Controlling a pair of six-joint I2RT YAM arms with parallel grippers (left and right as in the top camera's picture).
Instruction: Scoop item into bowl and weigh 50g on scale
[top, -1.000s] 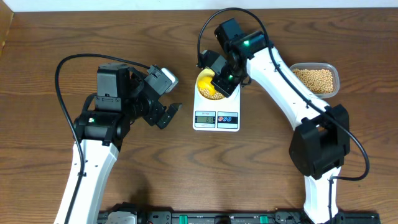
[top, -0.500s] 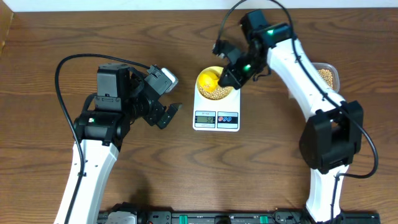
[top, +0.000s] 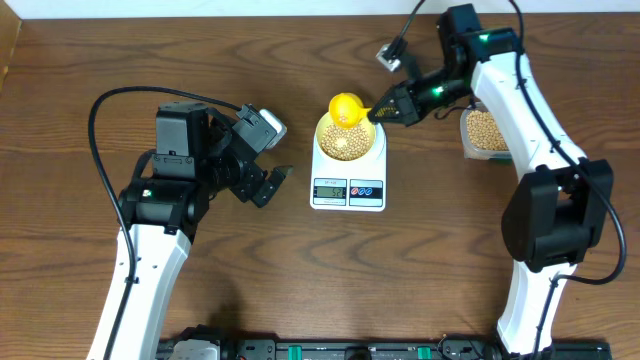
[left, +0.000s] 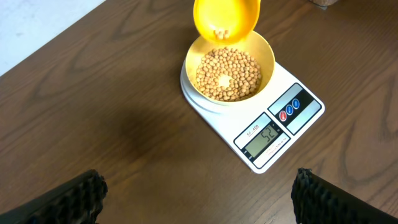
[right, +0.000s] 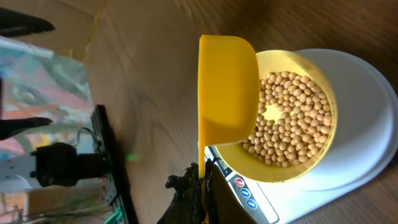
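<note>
The pale-yellow bowl (top: 348, 143) stands on the white scale (top: 348, 187) and holds many tan beans (top: 347, 145). It also shows in the left wrist view (left: 229, 65) and the right wrist view (right: 292, 118). The scale's display (left: 268, 135) reads about 52. My right gripper (top: 384, 113) is shut on the handle of the bright yellow scoop (top: 346, 108), which hangs tilted over the bowl's far rim with a few beans in it (left: 225, 17). My left gripper (top: 270, 185) is open and empty, left of the scale.
A clear plastic tub of beans (top: 484, 131) sits at the right, partly hidden under my right arm. Cables loop over the back of the table.
My right arm swung right and back, lifting the scoop from inside the bowl to its far rim. The tub is now more covered by the arm. The left arm has not moved.
</note>
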